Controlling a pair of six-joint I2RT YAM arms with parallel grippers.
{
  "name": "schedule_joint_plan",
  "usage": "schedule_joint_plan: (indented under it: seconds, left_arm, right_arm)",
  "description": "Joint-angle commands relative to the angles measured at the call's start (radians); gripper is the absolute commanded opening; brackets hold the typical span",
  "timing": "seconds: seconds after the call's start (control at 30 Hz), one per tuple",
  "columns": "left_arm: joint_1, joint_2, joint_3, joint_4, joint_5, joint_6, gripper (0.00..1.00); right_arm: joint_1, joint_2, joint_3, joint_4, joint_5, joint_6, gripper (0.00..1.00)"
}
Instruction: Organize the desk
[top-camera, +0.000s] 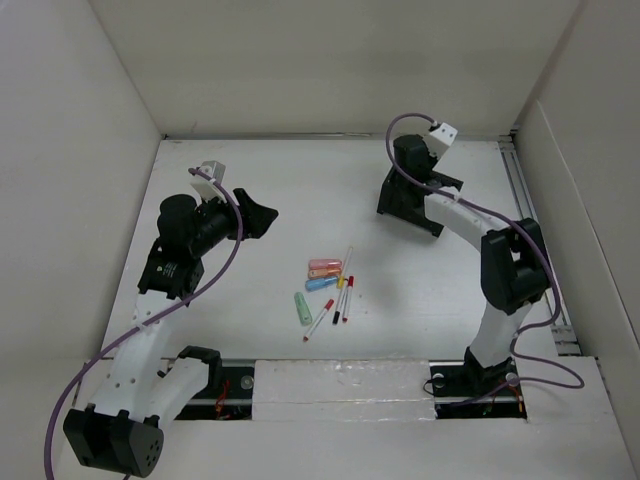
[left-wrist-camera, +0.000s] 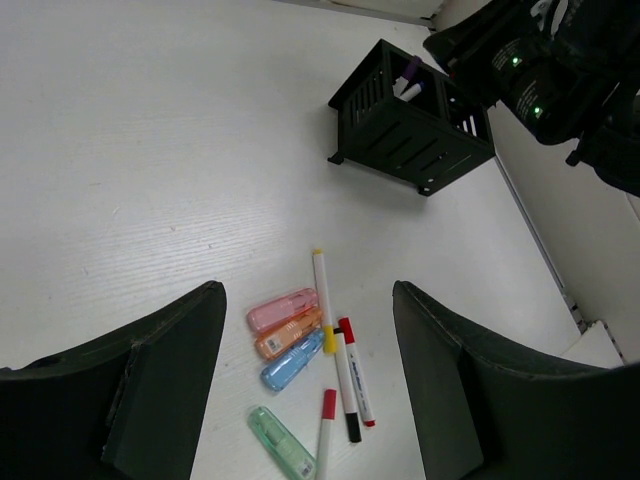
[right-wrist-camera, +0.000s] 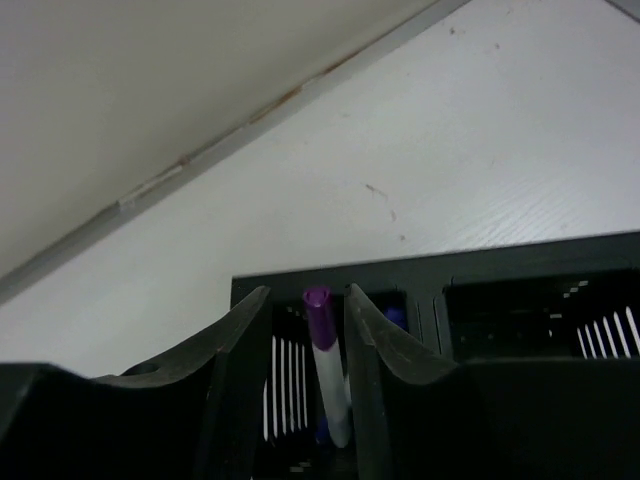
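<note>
On the white desk (top-camera: 230, 310) lie pink (left-wrist-camera: 282, 309), orange (left-wrist-camera: 288, 333), blue (left-wrist-camera: 292, 360) and green (left-wrist-camera: 280, 438) highlighters and several thin white pens (left-wrist-camera: 343, 370) with red, black and yellow caps. My left gripper (left-wrist-camera: 307, 290) hangs open and empty above them; it also shows in the top view (top-camera: 258, 215). My right gripper (right-wrist-camera: 306, 292) sits over the left compartment of the black organizer box (right-wrist-camera: 520, 300). Its jaws stand apart on either side of a purple-capped pen (right-wrist-camera: 322, 330), which stands tilted in that compartment.
The organizer (top-camera: 408, 208) stands at the back right of the desk, with pens in it (left-wrist-camera: 408, 78). White walls close in the left, back and right. A metal rail (top-camera: 535, 230) runs along the right edge. The loose items lie in a cluster at the desk's middle (top-camera: 328, 288).
</note>
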Motion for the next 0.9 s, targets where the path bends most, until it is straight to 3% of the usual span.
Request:
schedule_joint_plan:
  seconds: [0.0, 0.2, 0.3, 0.33, 0.37, 0.5, 0.67, 0.77, 0.87]
  left_arm:
    - [-0.004, -0.002, 0.018, 0.038, 0.003, 0.012, 0.64]
    - [-0.004, 0.012, 0.022, 0.035, 0.004, 0.010, 0.64]
    - [-0.004, 0.012, 0.017, 0.032, -0.008, 0.012, 0.64]
    - [-0.004, 0.012, 0.015, 0.033, -0.008, 0.012, 0.64]
    - [-0.004, 0.015, 0.018, 0.033, -0.010, 0.010, 0.64]
    - [-0.004, 0.027, 0.022, 0.030, 0.003, 0.009, 0.62]
    - [-0.004, 0.033, 0.026, 0.029, -0.007, 0.012, 0.62]
    - [-0.004, 0.025, 0.022, 0.035, -0.014, 0.009, 0.62]
    - [0.005, 0.030, 0.026, 0.032, -0.019, 0.006, 0.62]
  right_arm:
    - [0.027, -0.074, -0.050, 0.039, 0.021, 0.044, 0.41]
    - [0.126, -0.243, -0.163, -0.011, 0.006, 0.098, 0.46]
    - [0.210, -0.358, -0.296, -0.017, -0.040, 0.150, 0.24]
    - [0.226, -0.380, -0.330, -0.017, -0.072, 0.167, 0.05]
    - [0.244, -0.403, -0.365, -0.017, -0.107, 0.194, 0.00]
    - [0.335, -0.452, -0.500, -0.057, -0.239, 0.240, 0.00]
    - [0.445, -0.429, -0.557, -0.189, -0.318, 0.264, 0.24]
    - [0.500, -0.409, -0.573, -0.200, -0.355, 0.265, 0.32]
    - [0.511, -0.365, -0.579, -0.191, -0.384, 0.276, 0.33]
